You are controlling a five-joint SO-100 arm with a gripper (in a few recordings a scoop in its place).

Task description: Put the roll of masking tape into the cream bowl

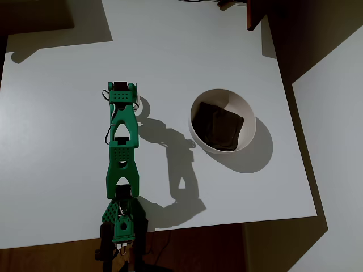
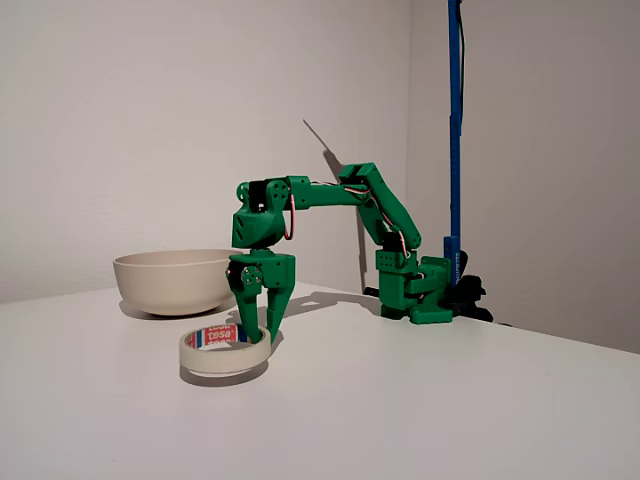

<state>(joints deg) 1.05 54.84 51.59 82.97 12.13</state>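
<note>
Now the green gripper (image 2: 257,322) straddles the roll of masking tape (image 2: 224,350) mid-table, fingers narrowly parted; they have closed on its wall, so lift it toward the cream bowl (image 2: 173,281).

Matt green plastic pincer (image 2: 257,322); below it, papery cream tape ring (image 2: 225,352); behind, smooth cream bowl (image 2: 175,281); matt white tabletop (image 2: 420,400).

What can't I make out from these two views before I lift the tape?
- Roll of masking tape: in the overhead view the green arm covers it.
- Gripper grip: in the fixed view the fingers straddle the roll's back wall; how firm the grip is cannot be told.
- Cream bowl: the fixed view is side-on, so the rim hides its inside.
- Arm base: cut off by the overhead view's bottom edge.
</note>
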